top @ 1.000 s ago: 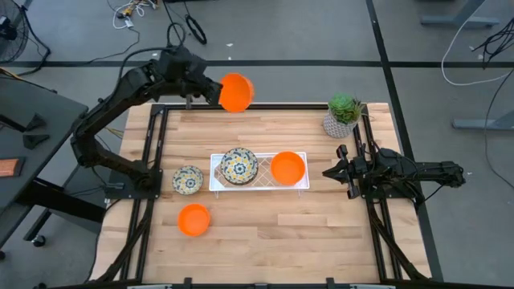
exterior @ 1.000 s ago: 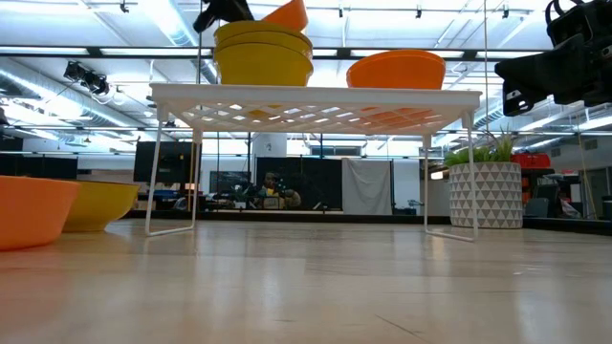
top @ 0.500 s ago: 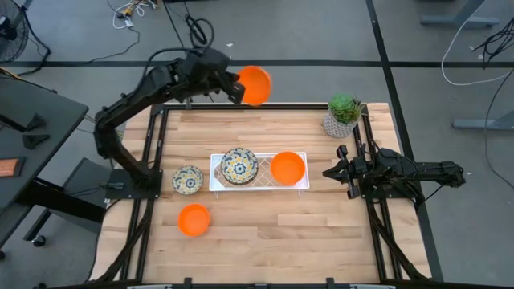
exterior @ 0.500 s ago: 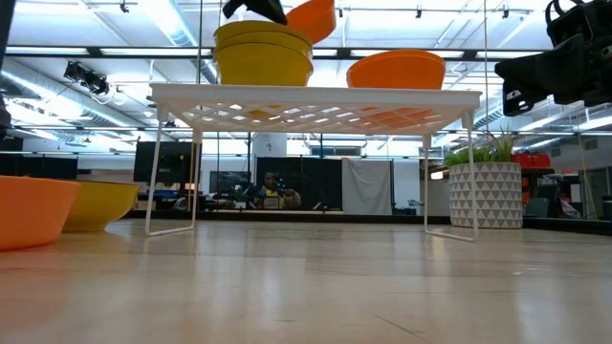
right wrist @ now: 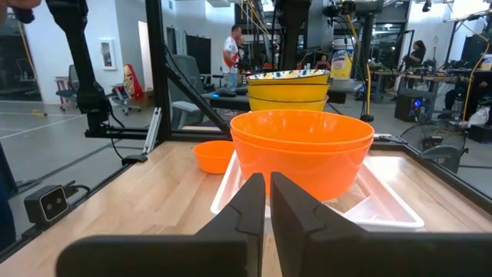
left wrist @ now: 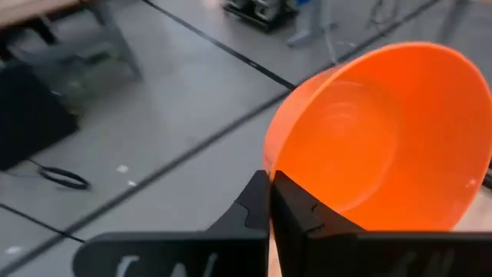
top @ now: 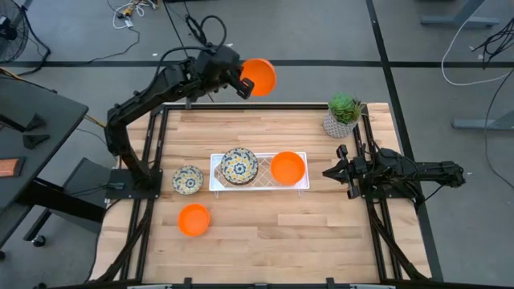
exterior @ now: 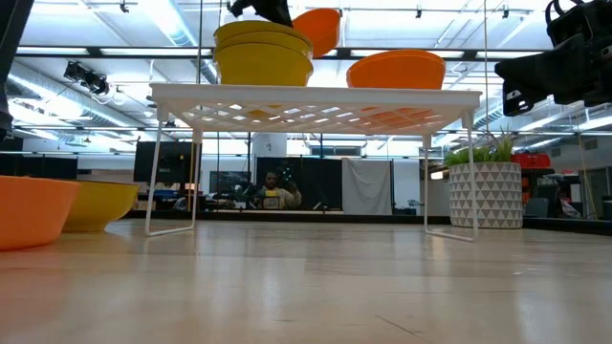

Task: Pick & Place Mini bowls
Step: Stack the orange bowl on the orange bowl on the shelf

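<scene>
Orange mini bowl point(top: 259, 76) pinched by its rim in the left gripper point(top: 238, 79), out beyond the table's far edge point(top: 265, 105) — any slip drops it to the floor. Right gripper point(top: 335, 172) waits closed, empty.

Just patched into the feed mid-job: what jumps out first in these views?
The left end effector is shut on the rim of a bright orange mini bowl, holding it in the air past the table's far edge. At the table's middle, a white wire rack carries stacked floral-patterned bowls and stacked orange bowls. The right end effector waits beside the rack, empty.
</scene>
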You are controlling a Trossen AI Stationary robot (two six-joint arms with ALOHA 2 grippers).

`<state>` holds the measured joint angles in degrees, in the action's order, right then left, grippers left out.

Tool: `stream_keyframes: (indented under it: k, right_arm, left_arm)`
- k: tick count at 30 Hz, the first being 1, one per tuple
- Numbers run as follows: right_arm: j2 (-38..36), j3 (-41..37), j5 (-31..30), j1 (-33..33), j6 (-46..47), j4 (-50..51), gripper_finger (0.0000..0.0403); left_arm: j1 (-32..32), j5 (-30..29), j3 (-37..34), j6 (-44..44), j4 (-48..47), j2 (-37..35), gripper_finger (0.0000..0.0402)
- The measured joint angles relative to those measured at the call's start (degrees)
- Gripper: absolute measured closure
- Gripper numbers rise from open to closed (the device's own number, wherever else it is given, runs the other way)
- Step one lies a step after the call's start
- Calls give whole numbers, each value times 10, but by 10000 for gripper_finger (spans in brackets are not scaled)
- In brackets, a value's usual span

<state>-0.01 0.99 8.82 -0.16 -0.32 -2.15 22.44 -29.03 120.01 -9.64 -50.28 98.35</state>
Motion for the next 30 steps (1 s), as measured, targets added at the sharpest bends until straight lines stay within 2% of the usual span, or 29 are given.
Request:
stream_keyframes:
  k: [10,17,24,30]
  right_arm:
    - [0,0,0,0,0,0,376]
    - [0,0,0,0,0,0,376]
    - [0,0,0,0,0,0,376]
    - [0,0,0,0,0,0,376]
  left_arm:
    - [-2,-110,0,50,14,0,400]
    - [-2,-118,0,44,22,0,400]
    - [-26,20,0,-38,19,0,400]
    - [-43,169,0,-120,23,4,400]
